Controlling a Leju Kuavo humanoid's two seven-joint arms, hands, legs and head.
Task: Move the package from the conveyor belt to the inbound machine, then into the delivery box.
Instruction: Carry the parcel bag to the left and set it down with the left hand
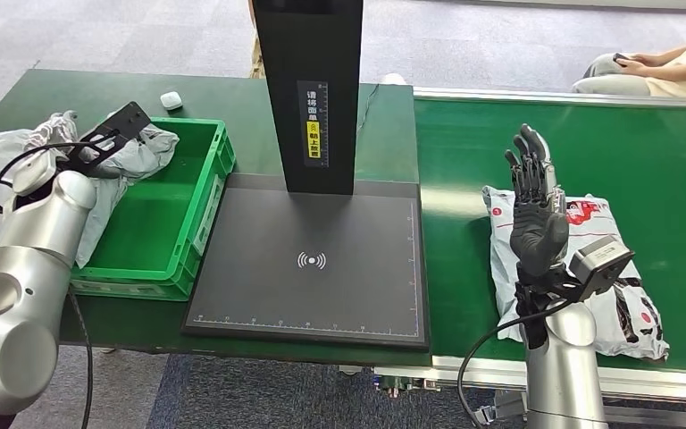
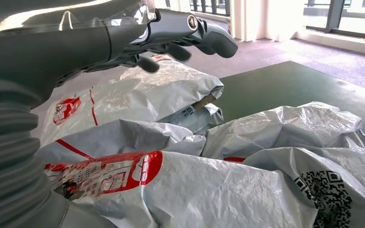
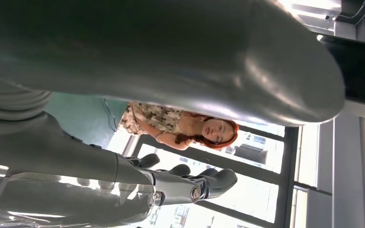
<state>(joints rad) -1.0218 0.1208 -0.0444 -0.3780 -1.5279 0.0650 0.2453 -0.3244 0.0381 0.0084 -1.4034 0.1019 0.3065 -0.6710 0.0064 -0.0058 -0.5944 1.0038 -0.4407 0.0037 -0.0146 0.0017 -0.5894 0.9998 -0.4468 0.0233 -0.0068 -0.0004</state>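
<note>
The right hand [image 1: 536, 210] stands nearest, raised above the conveyor belt [image 1: 661, 152], its fingers [image 1: 527, 165] straight, spread and pointing up, holding nothing. Just under and behind it the package [image 1: 625, 304], a grey-white mailer bag with red print, lies flat on the green belt near its front edge; the hand does not touch it. To the left of the belt sits the inbound machine [image 1: 313, 259], a dark flat scan pad with a black upright column, nothing on it. Further left the green delivery box [image 1: 192, 179] rests on the bench [image 1: 45, 98], a grey bag draped over its far corner. The left hand [image 2: 171, 33] hovers over a pile of mailer bags [image 2: 209, 190] beside the box, fingers [image 2: 216, 40] loosely curled and apart, gripping nothing. A seated person [image 1: 661, 67] is beyond the belt.
</note>
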